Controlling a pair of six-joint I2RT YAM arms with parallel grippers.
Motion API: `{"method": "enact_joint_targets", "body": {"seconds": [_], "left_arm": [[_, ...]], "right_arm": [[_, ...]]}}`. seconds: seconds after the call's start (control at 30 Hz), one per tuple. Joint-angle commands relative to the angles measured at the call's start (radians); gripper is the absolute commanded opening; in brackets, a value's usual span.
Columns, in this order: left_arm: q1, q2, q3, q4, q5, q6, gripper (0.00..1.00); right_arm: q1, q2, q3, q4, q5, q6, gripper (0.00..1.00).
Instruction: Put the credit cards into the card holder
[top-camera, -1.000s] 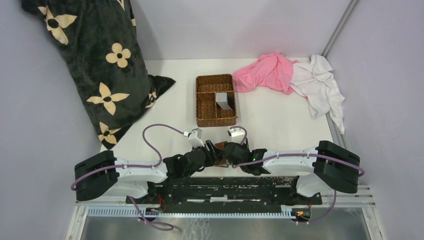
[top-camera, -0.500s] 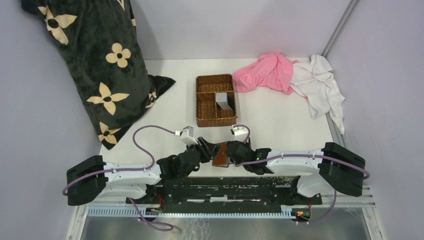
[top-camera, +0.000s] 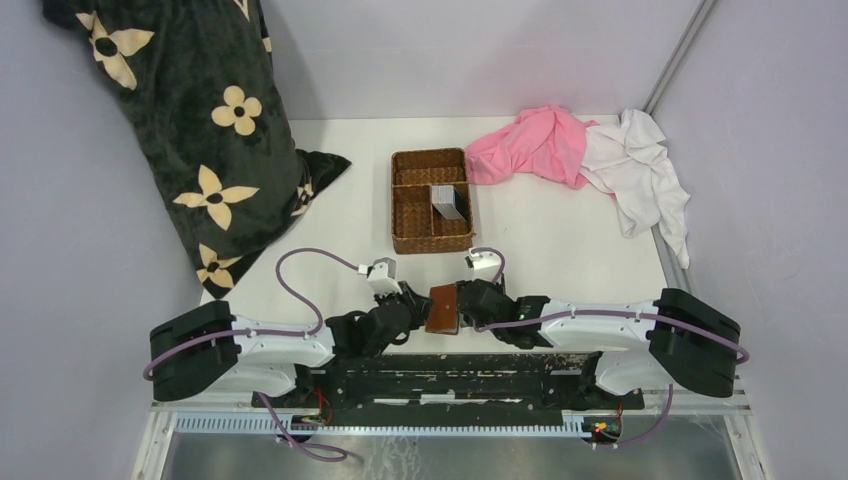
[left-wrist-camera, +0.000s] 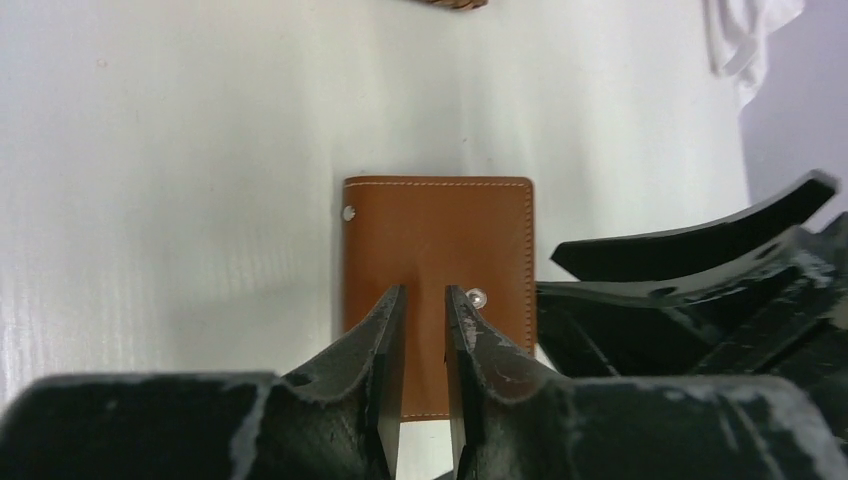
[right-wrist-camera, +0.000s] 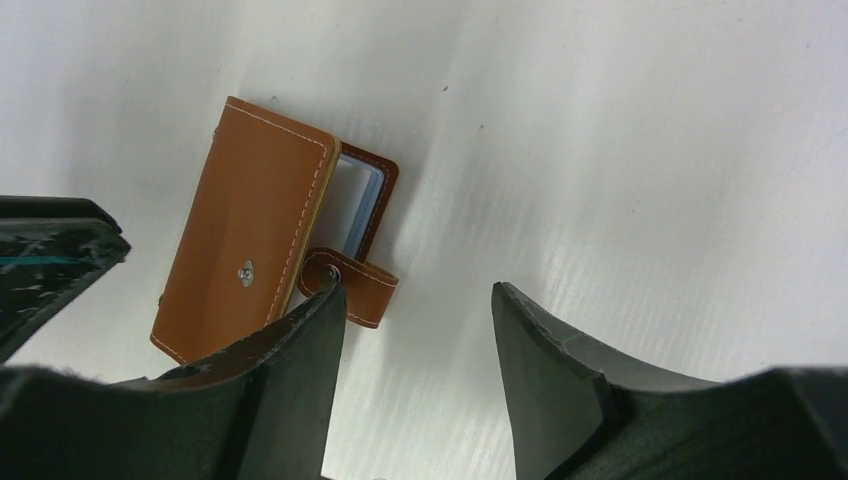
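Note:
The card holder (top-camera: 442, 308), a brown leather wallet, lies partly open on the white table between my two grippers. In the left wrist view the card holder (left-wrist-camera: 437, 230) is under my left gripper (left-wrist-camera: 425, 290), whose jaws are almost together with nothing between them. My right gripper (right-wrist-camera: 418, 288) is open, and its left fingertip (right-wrist-camera: 325, 300) touches the snap tab (right-wrist-camera: 352, 285) of the card holder (right-wrist-camera: 250, 270). A bluish card edge (right-wrist-camera: 355, 205) shows inside it. Grey credit cards (top-camera: 450, 202) stand in the wicker basket (top-camera: 412, 215).
A dark flowered pillow (top-camera: 190, 130) leans at the back left. Pink cloth (top-camera: 535, 145) and white cloth (top-camera: 640, 170) lie at the back right. The table's near edge runs just below the card holder, beside both arm bases.
The card holder has gone from half hidden and tilted between the grippers to lying in clearer view between them. The left arm swung out left and came back; the right gripper shifted slightly right.

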Motion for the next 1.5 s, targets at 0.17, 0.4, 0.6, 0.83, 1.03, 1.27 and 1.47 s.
{"method": "enact_joint_targets", "body": {"seconds": [0.17,0.4,0.6,0.83,1.03,1.27,1.47], "left_arm": [[-0.003,0.145,0.087,-0.009,0.008,0.072,0.27],[-0.003,0.247,0.162,-0.060,0.032,0.075,0.27],[-0.003,0.312,0.207,-0.118,0.041,0.052,0.27],[-0.001,0.358,0.218,-0.173,0.062,-0.009,0.27],[-0.003,0.311,0.169,-0.158,0.050,-0.049,0.27],[-0.001,0.293,0.158,-0.183,0.050,-0.083,0.29],[-0.002,0.219,0.144,-0.206,0.005,-0.097,0.36]], "right_arm": [[-0.043,0.001,-0.017,0.015,-0.017,-0.011,0.62],[-0.084,0.021,-0.033,0.034,-0.045,-0.007,0.62],[-0.117,0.040,-0.047,0.045,-0.063,0.001,0.62],[-0.137,-0.001,-0.063,0.038,-0.063,-0.001,0.62],[-0.135,-0.141,-0.079,-0.048,-0.069,0.000,0.62],[-0.127,-0.252,-0.113,-0.123,-0.093,0.020,0.63],[-0.072,-0.234,-0.154,-0.066,-0.089,0.068,0.63]]}}
